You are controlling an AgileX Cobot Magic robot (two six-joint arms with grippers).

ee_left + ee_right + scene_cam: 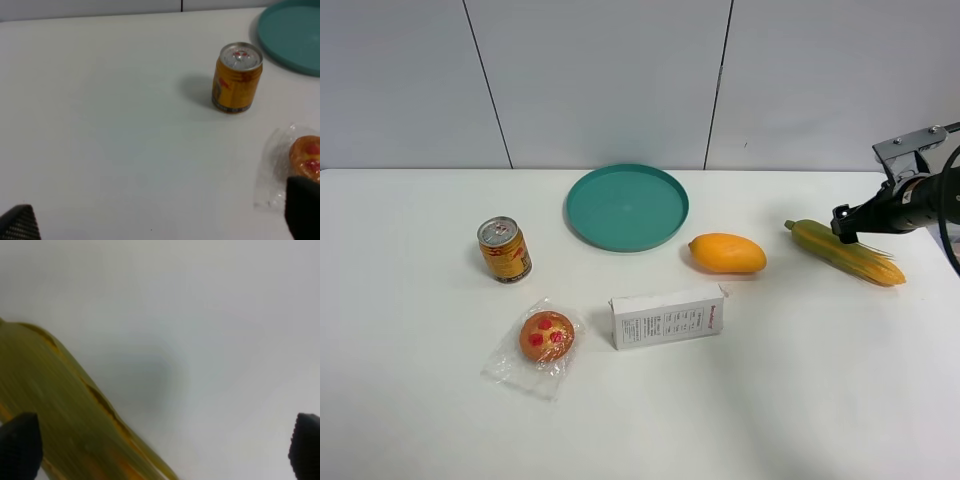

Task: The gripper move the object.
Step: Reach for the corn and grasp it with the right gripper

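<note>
Worktop (410, 400) of plain white carried all the things. At the far left, the left claw (161, 217) appeared only in its own wrist view. Its two dark fingertips (19, 224) stood wide apart, so it was open and held nothing. Ahead of it stood an upright gold drink can (237, 77), with free worktop between them. In the high view the drink can (504, 249) was the leftmost thing.

Near the can, toward the front edge, lay a round bun (546, 336) with red spots in a clear wrapper. The wrapper was closed around it.

Further right, toward the back wall, lay the round teal plate (627, 206). It was the only open container, and it showed only its own bare bottom. In front of the plate a white box (668, 317) with small print stood on its long side, well apart from the plate's rim. Just right of the box and a little behind it lay an orange-yellow mango (727, 253).

The ear of corn (845, 252) lay slantwise at the far right, near the mango but not touching it. The right claw (841, 226) was directly over the half of the corn nearer the mango. In the right wrist view its tips were spread wide, so it was open. The ear of corn (60, 410) lay blurred beside one of them. I cannot tell whether the claw touched it.
</note>
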